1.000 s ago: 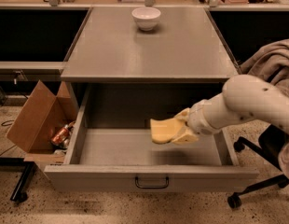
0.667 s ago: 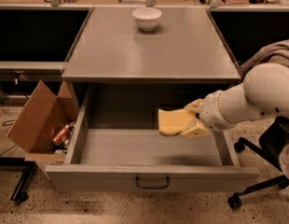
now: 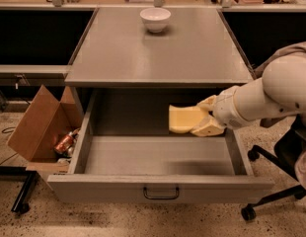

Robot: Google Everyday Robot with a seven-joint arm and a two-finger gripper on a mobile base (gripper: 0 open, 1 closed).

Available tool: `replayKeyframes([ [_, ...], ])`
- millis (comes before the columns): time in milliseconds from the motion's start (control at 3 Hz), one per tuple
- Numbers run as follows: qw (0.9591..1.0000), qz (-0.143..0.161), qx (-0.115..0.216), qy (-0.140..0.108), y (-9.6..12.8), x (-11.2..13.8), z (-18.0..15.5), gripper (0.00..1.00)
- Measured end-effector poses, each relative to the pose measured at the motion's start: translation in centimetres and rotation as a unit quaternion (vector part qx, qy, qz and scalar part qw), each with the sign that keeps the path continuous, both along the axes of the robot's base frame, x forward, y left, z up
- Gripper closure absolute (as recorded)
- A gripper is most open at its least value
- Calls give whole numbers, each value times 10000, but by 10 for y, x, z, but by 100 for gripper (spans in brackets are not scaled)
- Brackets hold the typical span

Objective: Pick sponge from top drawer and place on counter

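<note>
**A:** Starting at the left, we see a brown cardboard box (image 3: 34,127) on the floor, just beside the top drawer (image 3: 118,189), which stands pulled wide open. How does the arm sit?

**B:** We see the white arm (image 3: 271,93) reaching in from the right edge, its thick forearm angled slightly downward and to the left. It passes over the drawer's right wall, below the front edge of the table (image 3: 192,53). The gripper (image 3: 206,116) points left at the arm's tip, inside the right half of the drawer opening.

**A:** And the jaws?

**B:** We see them pinching the sponge (image 3: 185,118), one yellow jaw above its right end and one below.

**A:** What does the sponge look like?

**B:** We make out a pale yellow, flat pad with a curved edge. It sticks out leftward from the jaws, roughly level. It hangs clear of the drawer floor, near the back wall, and a dark shadow lies beneath it.

**A:** Anything on the table?

**B:** We see a white bowl (image 3: 155,19) near its far edge, well apart from the sponge.
</note>
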State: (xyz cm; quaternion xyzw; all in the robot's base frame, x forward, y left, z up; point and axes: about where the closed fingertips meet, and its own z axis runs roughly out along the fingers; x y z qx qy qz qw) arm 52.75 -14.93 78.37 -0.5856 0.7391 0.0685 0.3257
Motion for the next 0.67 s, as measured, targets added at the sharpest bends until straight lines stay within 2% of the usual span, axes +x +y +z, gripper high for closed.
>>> replayKeyframes([
  [333, 9971, -576, 470, -160, -25, 54, 47, 100],
  [667, 9910, -907, 920, -337, -38, 99, 90, 100],
])
